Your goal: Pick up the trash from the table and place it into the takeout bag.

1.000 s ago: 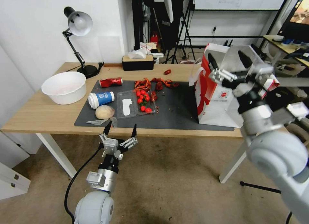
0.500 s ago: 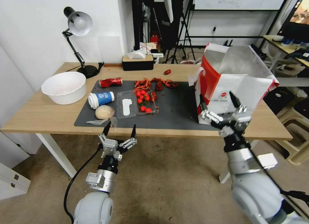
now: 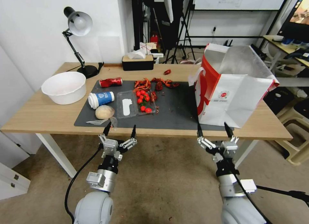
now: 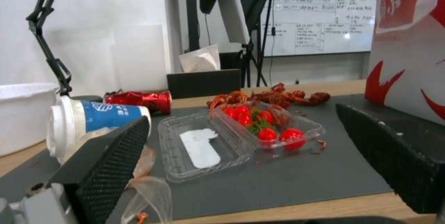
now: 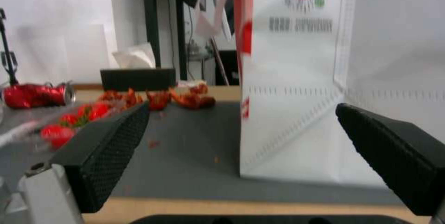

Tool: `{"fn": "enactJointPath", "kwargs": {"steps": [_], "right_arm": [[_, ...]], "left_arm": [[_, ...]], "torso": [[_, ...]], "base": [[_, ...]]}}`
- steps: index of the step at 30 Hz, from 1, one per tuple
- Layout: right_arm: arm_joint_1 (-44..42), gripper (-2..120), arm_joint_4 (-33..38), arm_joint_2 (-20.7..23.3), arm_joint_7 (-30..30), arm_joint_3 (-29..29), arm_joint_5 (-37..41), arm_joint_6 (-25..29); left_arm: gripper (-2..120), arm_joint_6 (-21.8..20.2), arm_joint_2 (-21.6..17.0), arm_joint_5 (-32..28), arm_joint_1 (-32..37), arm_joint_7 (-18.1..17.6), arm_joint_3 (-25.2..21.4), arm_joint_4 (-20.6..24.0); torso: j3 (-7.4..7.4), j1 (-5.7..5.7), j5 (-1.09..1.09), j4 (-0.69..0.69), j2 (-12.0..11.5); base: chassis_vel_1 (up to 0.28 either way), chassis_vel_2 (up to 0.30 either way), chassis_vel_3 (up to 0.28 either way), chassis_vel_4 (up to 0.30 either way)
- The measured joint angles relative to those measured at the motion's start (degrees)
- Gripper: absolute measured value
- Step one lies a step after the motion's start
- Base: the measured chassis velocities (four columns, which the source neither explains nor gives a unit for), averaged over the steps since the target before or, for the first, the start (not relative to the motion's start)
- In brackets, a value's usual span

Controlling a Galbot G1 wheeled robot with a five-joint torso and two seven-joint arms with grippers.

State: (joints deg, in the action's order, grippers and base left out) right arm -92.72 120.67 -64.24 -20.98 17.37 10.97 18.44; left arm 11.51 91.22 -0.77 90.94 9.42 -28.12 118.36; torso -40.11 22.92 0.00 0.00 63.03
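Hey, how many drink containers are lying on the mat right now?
2: a white-blue paper cup on its side at the mat's left end, and a crushed red can behind it. The bag could hide more.

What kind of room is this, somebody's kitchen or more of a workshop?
Probably a lab or office set up for testing, not a kitchen. A whiteboard covered in writing hangs behind, tripods stand on the floor, and the table holds a desk lamp beside staged food litter.

I see my left tool (image 3: 119, 131) and right tool (image 3: 213, 130) both held about level at the near side, fingers spread wide, gripping nothing.
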Motion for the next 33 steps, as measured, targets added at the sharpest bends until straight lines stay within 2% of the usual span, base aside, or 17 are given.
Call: {"fn": "enactJointPath", "kwargs": {"steps": [19,23,25,26,27,30,32,33], "right_arm": [[-0.3,100,-1.3,-0.3,-0.2,0.4,1.0,0.7],[-0.1,100,-1.2,-0.2,-0.1,0.4,1.0,0.6],[0.3,100,-1.2,-0.1,-0.1,0.5,1.0,0.5],[0.6,100,-1.1,0.0,-0.1,0.5,1.0,0.4],[0.6,100,-1.1,0.0,-0.1,0.5,1.0,0.4],[1.1,100,-1.0,0.0,0.0,0.5,1.0,0.1],[1.1,100,-1.0,0.0,0.0,0.4,1.0,0.1],[1.2,100,-0.9,0.0,0.0,0.4,0.9,0.0]], "left_arm": [[100,-0.1,-0.8,0.1,-0.2,-0.3,-0.7,0.0],[100,-2.0,-2.8,-1.0,-2.4,-0.5,-1.9,-0.2],[100,-5.0,-5.1,-3.1,-4.9,-0.9,-2.8,-0.6],[100,-7.8,-7.6,-5.5,-7.5,-1.5,-3.4,-1.3],[100,-7.8,-7.6,-5.5,-7.5,-1.5,-3.4,-1.3],[100,-12.0,-13.2,-10.2,-11.1,-2.2,-4.1,-3.3],[100,-12.6,-14.0,-11.0,-11.6,-2.3,-4.1,-3.7],[100,-14.4,-16.1,-13.2,-12.9,-2.7,-4.2,-4.7]], "torso": [[0.0,0.0,0.0,0.01,0.0],[0.0,0.0,0.0,0.0,0.0],[0.0,0.0,-0.01,0.0,0.0],[0.0,0.0,-0.01,0.0,0.0],[0.0,0.0,-0.01,0.0,0.0],[0.0,0.0,-0.01,0.0,0.0],[0.0,0.0,-0.02,0.01,0.0],[0.0,0.0,-0.01,0.0,0.0]], "base": [[0.0,0.0,0.0,0.0],[0.0,0.0,0.0,0.0],[0.0,0.0,0.0,0.0],[0.0,0.0,0.0,0.0],[0.0,0.0,0.0,0.0],[0.0,0.0,0.0,0.0],[0.0,0.0,0.0,0.0],[0.0,0.0,0.0,0.0]]}}
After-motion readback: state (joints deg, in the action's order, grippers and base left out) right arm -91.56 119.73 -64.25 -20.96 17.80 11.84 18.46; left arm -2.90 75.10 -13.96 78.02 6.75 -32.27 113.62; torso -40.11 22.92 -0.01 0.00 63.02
